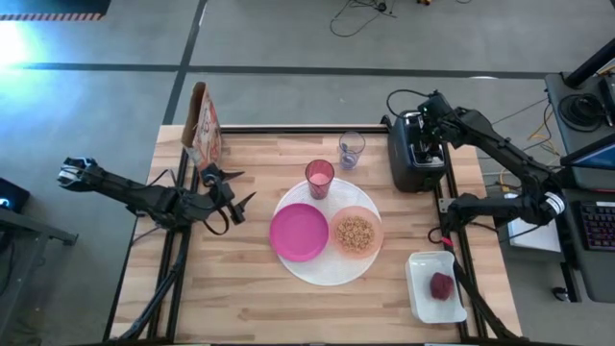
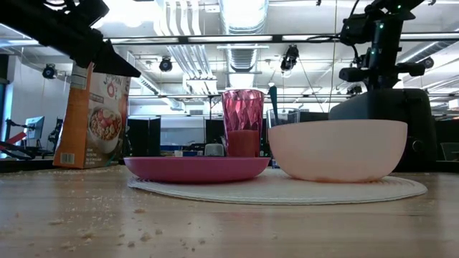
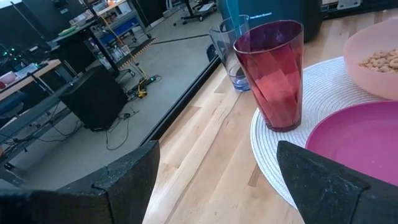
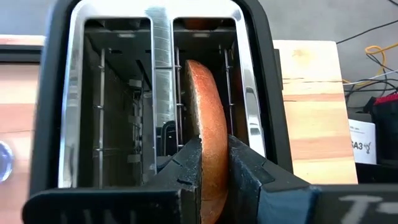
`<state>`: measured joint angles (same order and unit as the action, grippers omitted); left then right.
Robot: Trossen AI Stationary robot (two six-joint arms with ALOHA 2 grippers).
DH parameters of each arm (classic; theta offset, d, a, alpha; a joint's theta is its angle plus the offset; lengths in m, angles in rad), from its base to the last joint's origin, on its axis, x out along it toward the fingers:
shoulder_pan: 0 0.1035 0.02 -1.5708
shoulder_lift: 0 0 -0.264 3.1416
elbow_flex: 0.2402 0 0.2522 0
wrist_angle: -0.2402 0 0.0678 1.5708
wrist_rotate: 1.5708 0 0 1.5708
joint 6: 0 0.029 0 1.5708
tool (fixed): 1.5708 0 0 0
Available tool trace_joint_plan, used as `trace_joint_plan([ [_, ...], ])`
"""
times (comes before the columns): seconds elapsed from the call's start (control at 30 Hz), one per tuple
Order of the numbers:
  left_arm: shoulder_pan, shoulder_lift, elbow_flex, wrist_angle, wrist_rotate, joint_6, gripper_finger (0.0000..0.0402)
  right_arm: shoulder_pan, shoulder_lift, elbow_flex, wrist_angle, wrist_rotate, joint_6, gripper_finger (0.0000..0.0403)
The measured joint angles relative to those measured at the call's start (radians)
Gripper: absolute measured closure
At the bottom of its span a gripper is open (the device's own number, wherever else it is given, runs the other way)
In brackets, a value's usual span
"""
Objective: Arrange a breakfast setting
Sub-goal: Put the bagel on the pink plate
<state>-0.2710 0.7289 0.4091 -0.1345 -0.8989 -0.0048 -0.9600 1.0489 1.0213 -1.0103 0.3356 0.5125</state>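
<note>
The large white placemat point(image 1: 322, 271) lies mid-table and carries the magenta plate point(image 1: 299, 232) and the peach bowl point(image 1: 356, 234) of cereal. The pink cup point(image 1: 319, 178) stands on the placemat's far rim. The dark red fruit point(image 1: 441, 285) lies in a white tray point(image 1: 423, 298). My left gripper point(image 1: 231, 197) hovers open and empty left of the white placemat, facing the pink cup point(image 3: 270, 74). My right gripper point(image 1: 424, 130) is above the black toaster point(image 1: 413, 163), shut on a brown bagel point(image 4: 205, 112). My right gripper pinches the bagel's near edge point(image 4: 211, 163) between its two fingers point(image 4: 186, 168), one on each flat face. The fingers come from above, pointing down at the toaster. The bagel stands on edge along one toaster slot point(image 4: 239, 93); how deep it reaches I cannot tell.
A clear bluish cup point(image 1: 352, 149) stands beyond the pink cup. A cereal box point(image 1: 204, 125) stands at the far left corner. Crumbs lie scattered over the near tabletop point(image 2: 107, 229). The toaster's other slot point(image 4: 118, 106) shows only wire guides.
</note>
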Motion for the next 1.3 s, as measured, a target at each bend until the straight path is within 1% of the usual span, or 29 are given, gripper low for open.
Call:
trace_joint_plan([
  [0.5, 0.0, -0.011, 0.0, 0.003, 0.0, 0.0, 0.0096, 0.0, -0.093, 0.144, 0.002, 0.005, -0.028, 0.036],
  [0.77, 0.0, -0.011, 0.0, 0.015, 0.001, 0.0, 0.0096, 0.001, -0.129, 0.224, 0.002, -0.01, -0.04, 0.036],
  [0.9, 0.0, -0.011, 0.0, 0.022, 0.001, -0.001, 0.0096, 0.029, -0.138, 0.248, 0.005, -0.067, -0.042, 0.036],
  [1.03, 0.0, -0.011, 0.0, 0.027, 0.001, -0.001, 0.0096, 0.089, -0.141, 0.251, 0.03, -0.167, -0.047, 0.036],
  [1.17, 0.0, -0.011, 0.0, 0.031, 0.001, -0.001, 0.0096, 0.189, -0.141, 0.24, 0.108, -0.266, -0.055, 0.036],
  [1.3, 0.0, -0.011, 0.0, 0.034, 0.001, -0.001, 0.0096, 0.313, -0.139, 0.23, 0.216, -0.324, -0.056, 0.036],
])
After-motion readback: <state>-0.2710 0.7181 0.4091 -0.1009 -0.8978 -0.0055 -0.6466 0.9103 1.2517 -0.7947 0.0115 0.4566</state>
